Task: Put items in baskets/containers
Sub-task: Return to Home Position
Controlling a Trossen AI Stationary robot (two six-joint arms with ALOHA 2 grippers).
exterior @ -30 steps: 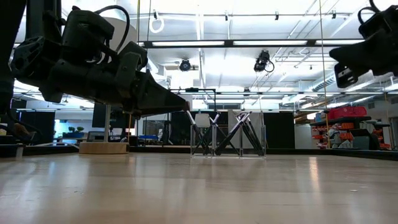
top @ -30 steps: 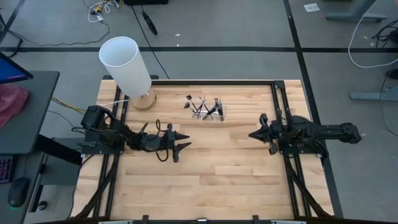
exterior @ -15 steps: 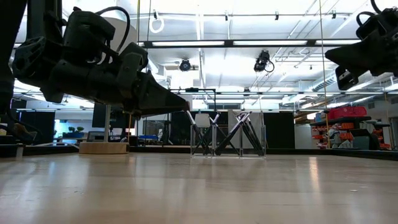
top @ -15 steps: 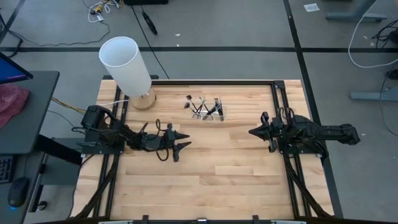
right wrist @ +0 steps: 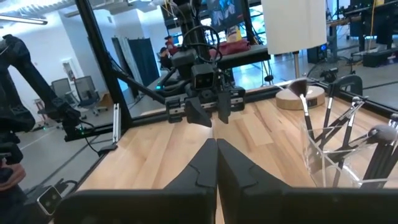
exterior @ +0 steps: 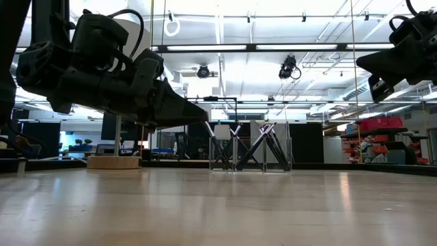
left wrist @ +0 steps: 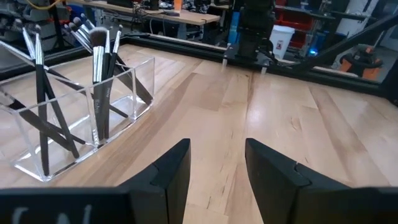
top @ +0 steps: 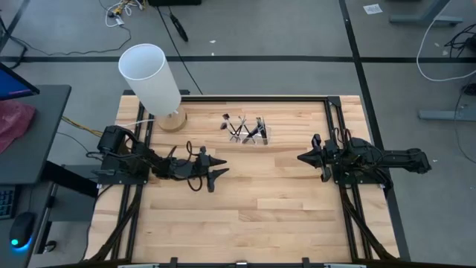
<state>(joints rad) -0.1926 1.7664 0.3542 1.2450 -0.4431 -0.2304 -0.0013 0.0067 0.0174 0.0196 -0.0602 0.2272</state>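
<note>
Wooden table (top: 260,216); white cylinder (top: 152,78) at rear-left corner. Left gripper (left wrist: 217,146) above left side, jaws spread, empty. Right gripper (right wrist: 216,146) above right side, jaws pressed together. Clear holder (top: 264,138) at rear centre; brushes (top: 239,128) stand crossed inside it.

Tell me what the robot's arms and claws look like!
The left arm and right arm are both black, built from chunky jointed pieces. A thin black cable loops over the left one. The left gripper and right gripper each have two dark, pointy, wedge-shaped fingers.
</note>
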